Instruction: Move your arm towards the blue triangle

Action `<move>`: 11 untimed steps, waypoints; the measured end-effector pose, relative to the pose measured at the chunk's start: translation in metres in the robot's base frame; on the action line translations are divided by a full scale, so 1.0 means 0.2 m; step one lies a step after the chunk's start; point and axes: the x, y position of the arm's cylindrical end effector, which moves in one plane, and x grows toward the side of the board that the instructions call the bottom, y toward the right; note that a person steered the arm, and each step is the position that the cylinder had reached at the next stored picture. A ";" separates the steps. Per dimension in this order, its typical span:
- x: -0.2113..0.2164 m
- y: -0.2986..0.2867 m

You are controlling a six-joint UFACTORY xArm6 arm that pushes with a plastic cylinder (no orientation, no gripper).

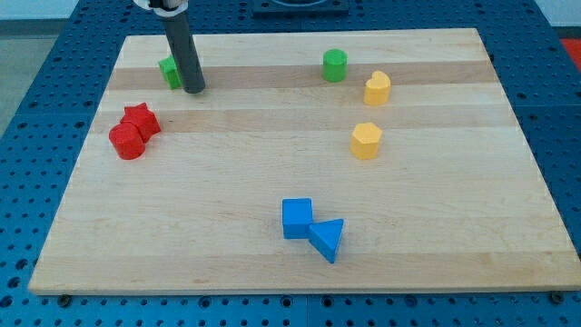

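Tip (pixel 194 90) parked far from the blue triangle (pixel 329 239).
No gripper, just a rod. From the triangle: blue cube (pixel 297 218) touches it upper-left; tip far upper-left beside a green block (pixel 169 70); red blocks (pixel 133 131) left; bare board between.

A pale wooden board (pixel 272 136) with straight grain and a few darker bands running across it fills most of the view. It lies on a blue bench (pixel 45 54) whose surface is dotted with a regular grid of small holes, showing on all sides of the board. Light is even and soft, with faint shadows. At the view's top edge a dark fixture (pixel 300 5) is barely visible.
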 end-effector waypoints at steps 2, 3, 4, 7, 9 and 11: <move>-0.18 -0.19; -0.26 -0.35; -0.30 -0.44; -0.19 0.07; -0.23 0.34; -0.32 1.23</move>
